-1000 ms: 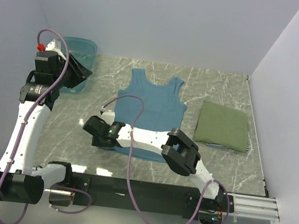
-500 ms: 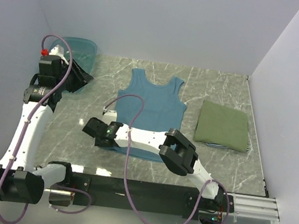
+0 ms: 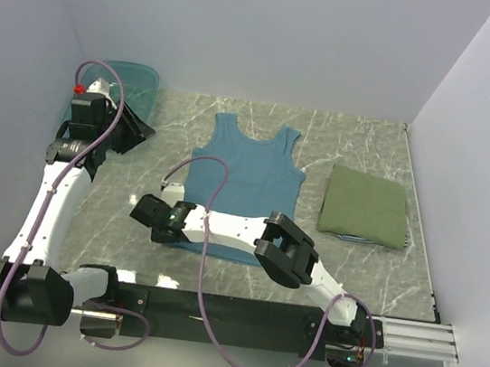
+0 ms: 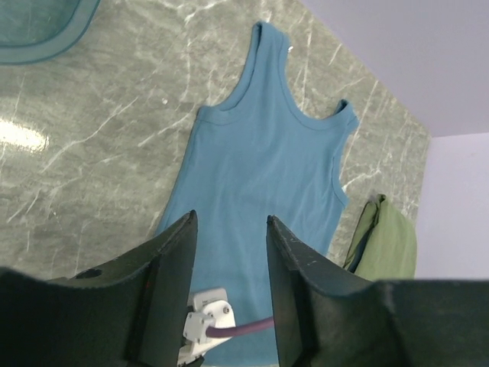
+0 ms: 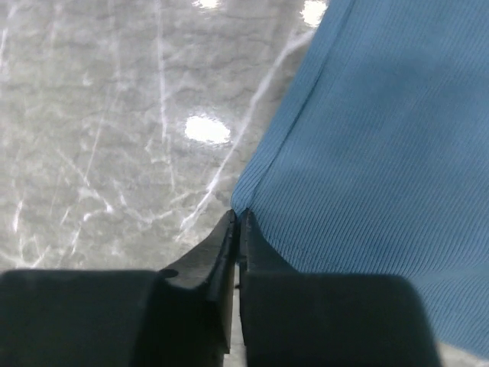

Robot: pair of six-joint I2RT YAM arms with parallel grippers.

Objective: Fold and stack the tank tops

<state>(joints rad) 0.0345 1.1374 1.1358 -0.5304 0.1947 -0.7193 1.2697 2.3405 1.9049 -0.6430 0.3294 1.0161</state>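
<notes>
A plain teal-blue tank top (image 3: 251, 171) lies flat in the middle of the table, straps toward the far wall. My right gripper (image 5: 238, 218) is down at its near left hem corner (image 5: 243, 205), jaws shut with the cloth edge pinched at the tips; from above that gripper (image 3: 183, 235) reaches in from the right across the hem. A folded olive green tank top (image 3: 365, 205) rests at the right, a dark navy edge (image 4: 365, 238) showing under it. My left gripper (image 3: 139, 128) hangs raised at the far left, open and holding nothing, looking down on the teal top (image 4: 260, 160).
A translucent teal plastic basin (image 3: 134, 77) stands in the far left corner, close beside the left gripper. Walls close in the table on the left, back and right. The right arm's purple cable (image 3: 214, 175) loops over the teal top.
The right gripper's jaws have closed on the teal top's hem corner. The left arm has shifted a little toward the right and nearer, still open.
</notes>
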